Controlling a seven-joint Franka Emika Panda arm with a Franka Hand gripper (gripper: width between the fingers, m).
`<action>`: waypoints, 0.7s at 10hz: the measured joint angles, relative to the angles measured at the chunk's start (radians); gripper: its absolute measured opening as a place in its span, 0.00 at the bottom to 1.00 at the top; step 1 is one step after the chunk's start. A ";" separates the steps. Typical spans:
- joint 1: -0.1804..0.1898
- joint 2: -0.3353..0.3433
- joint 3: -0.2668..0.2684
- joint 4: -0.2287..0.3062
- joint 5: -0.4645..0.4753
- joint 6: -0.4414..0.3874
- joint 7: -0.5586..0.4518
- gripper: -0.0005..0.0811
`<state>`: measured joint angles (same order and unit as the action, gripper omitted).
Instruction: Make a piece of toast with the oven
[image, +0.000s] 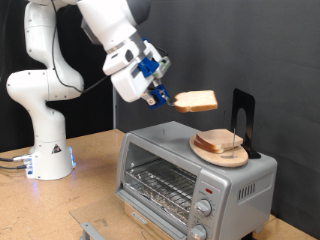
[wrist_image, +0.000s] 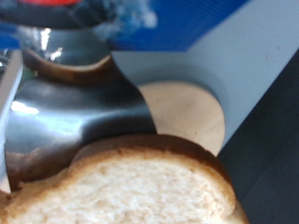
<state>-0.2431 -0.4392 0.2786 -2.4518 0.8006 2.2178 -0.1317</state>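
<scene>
Arm (image: 60, 60) — white, jointed, rising from a base at the exterior view's left and bending across the top toward the middle. No readable writing shows on it or anywhere else. Below it the oven (image: 195, 180) sits on the wooden surface (image: 60, 210); its glass door is folded down open, the wire rack shows inside, and two knobs sit at its lower right, the lowest cut by the frame edge. On the oven's roof rests a plate (image: 222, 152) with stacked bread slices (image: 220, 141), beside a black stand (image: 243, 120). The pincer (image: 168, 99) hangs above the oven, carrying the toast (image: 196, 100) with a metal utensil — held flat in the air, left of the stand. In the wrist view the toast (wrist_image: 140, 191) fills the foreground, blurred and cut off.
</scene>
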 joint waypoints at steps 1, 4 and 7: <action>-0.004 -0.030 -0.027 -0.025 0.000 -0.023 -0.021 0.58; -0.022 -0.108 -0.113 -0.093 -0.014 -0.096 -0.100 0.58; -0.048 -0.163 -0.169 -0.144 -0.064 -0.149 -0.144 0.58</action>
<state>-0.2914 -0.6021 0.1091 -2.5959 0.7367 2.0689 -0.2752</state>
